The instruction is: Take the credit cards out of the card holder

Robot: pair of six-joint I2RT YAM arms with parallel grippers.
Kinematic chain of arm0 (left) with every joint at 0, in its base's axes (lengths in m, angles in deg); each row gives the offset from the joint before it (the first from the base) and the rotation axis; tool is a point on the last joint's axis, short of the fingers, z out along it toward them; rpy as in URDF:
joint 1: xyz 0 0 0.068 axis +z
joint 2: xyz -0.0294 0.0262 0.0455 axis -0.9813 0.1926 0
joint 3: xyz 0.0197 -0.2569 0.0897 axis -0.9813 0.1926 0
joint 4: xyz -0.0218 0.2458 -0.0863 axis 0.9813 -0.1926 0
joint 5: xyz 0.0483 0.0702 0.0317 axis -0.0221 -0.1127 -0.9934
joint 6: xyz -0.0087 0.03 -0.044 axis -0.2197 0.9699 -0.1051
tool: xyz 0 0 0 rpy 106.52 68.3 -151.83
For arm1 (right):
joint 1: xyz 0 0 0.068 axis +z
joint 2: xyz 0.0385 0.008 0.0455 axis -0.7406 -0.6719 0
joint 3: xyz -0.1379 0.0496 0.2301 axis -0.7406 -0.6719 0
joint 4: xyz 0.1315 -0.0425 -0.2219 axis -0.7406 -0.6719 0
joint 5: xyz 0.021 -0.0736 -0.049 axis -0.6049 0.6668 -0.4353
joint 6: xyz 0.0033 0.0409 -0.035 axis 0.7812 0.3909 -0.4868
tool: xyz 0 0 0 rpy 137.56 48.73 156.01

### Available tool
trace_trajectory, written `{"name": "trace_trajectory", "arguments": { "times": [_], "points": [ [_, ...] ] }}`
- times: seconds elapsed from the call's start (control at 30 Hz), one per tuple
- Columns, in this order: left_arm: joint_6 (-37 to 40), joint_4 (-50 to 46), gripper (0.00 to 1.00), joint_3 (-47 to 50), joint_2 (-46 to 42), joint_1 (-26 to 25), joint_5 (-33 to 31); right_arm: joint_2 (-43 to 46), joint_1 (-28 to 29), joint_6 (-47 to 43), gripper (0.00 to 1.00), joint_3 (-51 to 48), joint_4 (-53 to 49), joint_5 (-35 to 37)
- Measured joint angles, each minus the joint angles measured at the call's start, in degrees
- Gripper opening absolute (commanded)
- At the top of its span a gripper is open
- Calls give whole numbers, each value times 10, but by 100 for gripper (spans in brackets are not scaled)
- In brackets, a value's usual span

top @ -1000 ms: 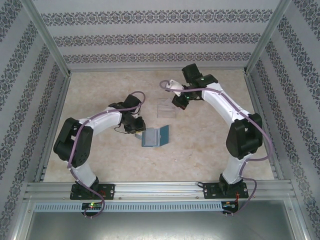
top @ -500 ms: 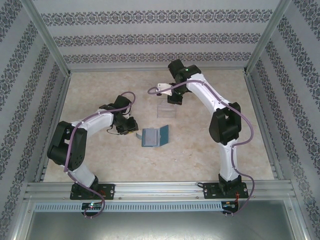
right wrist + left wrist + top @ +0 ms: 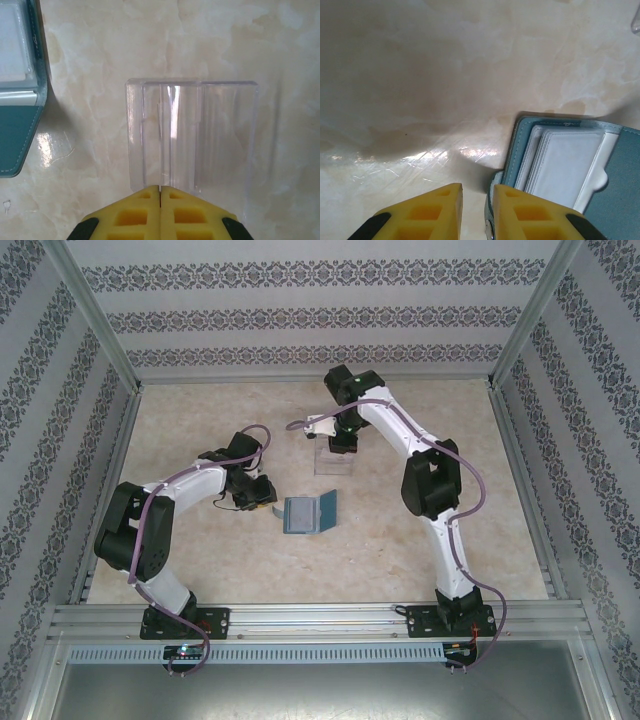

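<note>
Softness is your main concern with the card holder (image 3: 310,512). It lies open like a book near the middle of the table (image 3: 380,560), a teal, pliable thing that I judge light enough to slide or fold shut if you tug a card without pinning it. The credit cards (image 3: 565,160) are inside it, pale faces stacked in the inner pockets. They look thin, stiff and slick, so take one by whatever edge stands proud of its pocket and draw it out flat along the pocket rather than upward (I can make out no dark card from here). Your left gripper (image 3: 474,195) sits at 9 o'clock of the holder, its jaws narrowly apart with bare table showing between them. The little side tab (image 3: 491,200) lies against the inner edge of one finger, and whether that finger presses it down I cannot tell. Your right gripper (image 3: 160,192) is closed, finger against finger with nothing visible between. It hovers at the edge of the clear tray (image 3: 192,135), which stands at 12 o'clock of the holder and a little apart from it. No brand or label can be read anywhere; a faint mark along the holder's top border in the left wrist view is too small to make out.
</note>
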Motion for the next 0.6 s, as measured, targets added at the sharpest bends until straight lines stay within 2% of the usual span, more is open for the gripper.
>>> {"name": "trace_trajectory", "arguments": {
  "times": [0.33,0.4,0.47,0.6],
  "points": [
    [0,5,23,6,0,0,0,-32,9,-7,0,13,-24,0],
    [0,5,23,7,0,0,0,-38,9,-7,18,22,-28,0],
    [0,5,23,7,0,0,0,-42,9,-4,30,31,-27,2],
    [0,5,23,6,0,0,0,-40,9,3,31,37,-9,9]
  ]
}}
